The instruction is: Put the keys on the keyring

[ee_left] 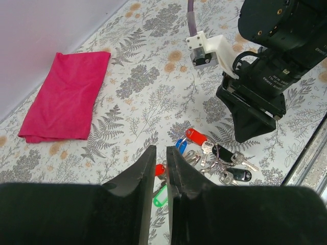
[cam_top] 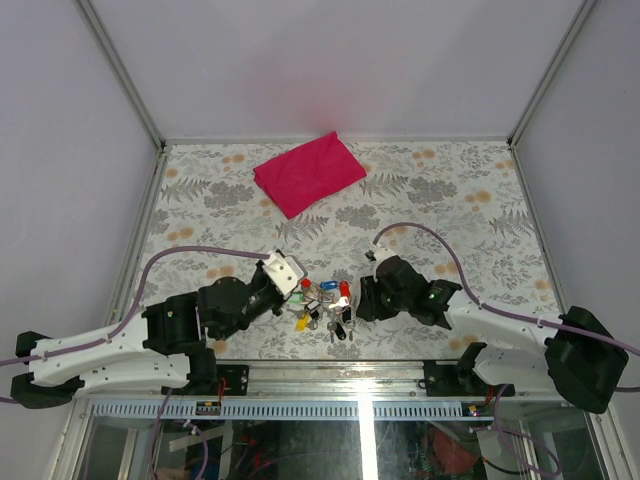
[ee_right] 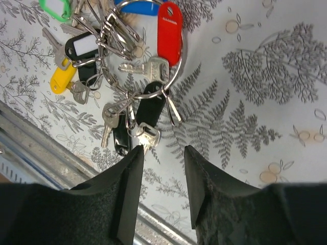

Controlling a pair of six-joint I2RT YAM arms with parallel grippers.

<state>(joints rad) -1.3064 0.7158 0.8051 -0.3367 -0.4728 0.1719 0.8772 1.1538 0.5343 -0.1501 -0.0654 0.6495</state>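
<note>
- At the middle of the worktop's (cam_top: 470, 200) near edge, the keyring (ee_right: 180, 60) is seen lying flat: a thin silver ring with black-headed keys (ee_right: 149, 104) bunched on it
- The red key (ee_right: 169, 25) is laid at the far side of that ring, its plastic head overlapping the wire; whether it is threaded on cannot be told
- The blue key (ee_right: 138, 7) is found just beside the red one, and it is largely cut off by the top edge of the right wrist view
- A yellow tag (ee_right: 62, 81), a green tag (ee_right: 55, 7) and a black tag (ee_right: 84, 46) with a pale window are spread on the side of the bunch toward the left arm
- The left gripper (ee_left: 161, 150) is held high over that side, its fingers brought almost together with only a narrow slit left; a small red piece (ee_left: 160, 169) is seen at the tips, but whether anything is pinched cannot be told
- The right gripper (ee_right: 162, 149) is kept released on the opposite side of the bunch, its jaws well apart; only patterned worktop is seen between them, and a silver key (ee_right: 147, 137) is seen at one fingertip
- A folded magenta cloth (cam_top: 308, 172) is laid near the middle of the far edge, well apart from the bunch
</note>
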